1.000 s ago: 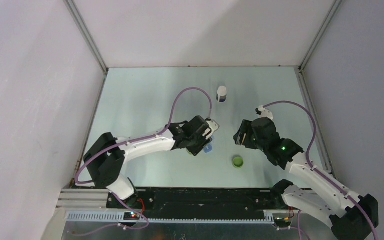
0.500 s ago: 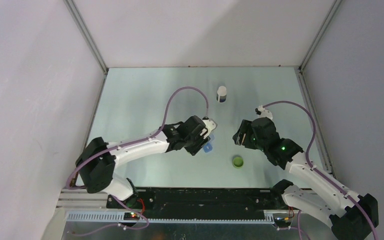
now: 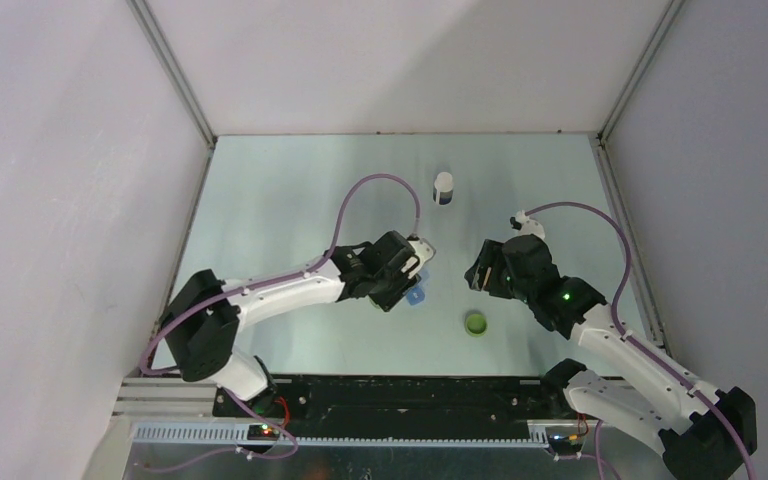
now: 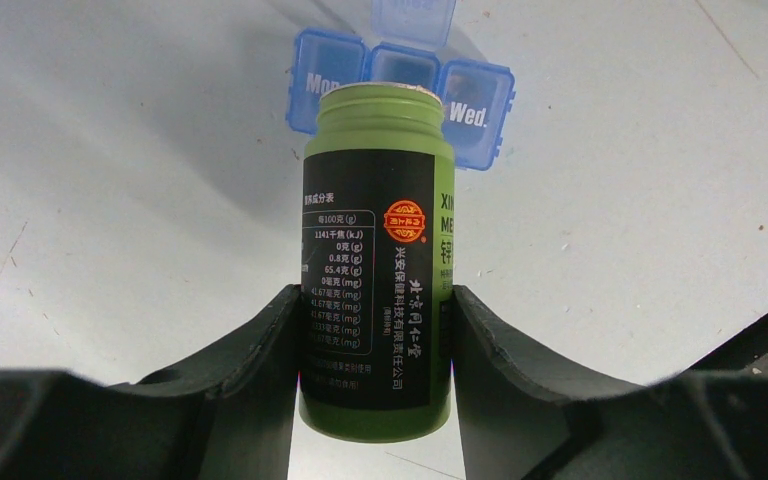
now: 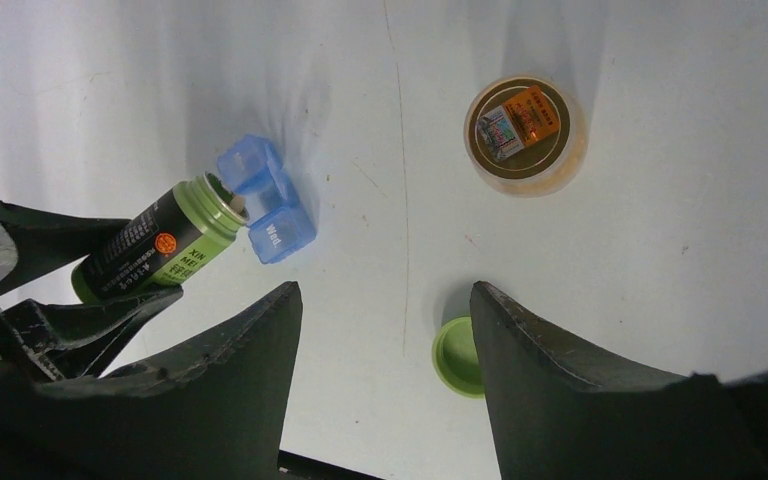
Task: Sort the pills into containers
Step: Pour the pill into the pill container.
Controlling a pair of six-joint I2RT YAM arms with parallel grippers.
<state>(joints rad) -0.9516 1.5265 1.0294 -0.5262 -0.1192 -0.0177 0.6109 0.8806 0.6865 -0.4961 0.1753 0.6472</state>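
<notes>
My left gripper is shut on an uncapped green pill bottle with a black label. The bottle is tipped, its mouth over a blue day-marked pill organizer that has one lid raised. The right wrist view shows the same bottle leaning onto the organizer. My right gripper hangs open above the table with nothing between its fingers. The bottle's green cap lies upside down just under its right finger. The pills show in the bottle's mouth in the right wrist view.
A second, white-capped bottle stands upright at the back centre; from above it shows an orange label. The green cap lies between the two arms. Walls enclose the table on three sides.
The left arm's elbow and cable shifted slightly, while the bottle stayed over the organizer. The right arm has not moved.
</notes>
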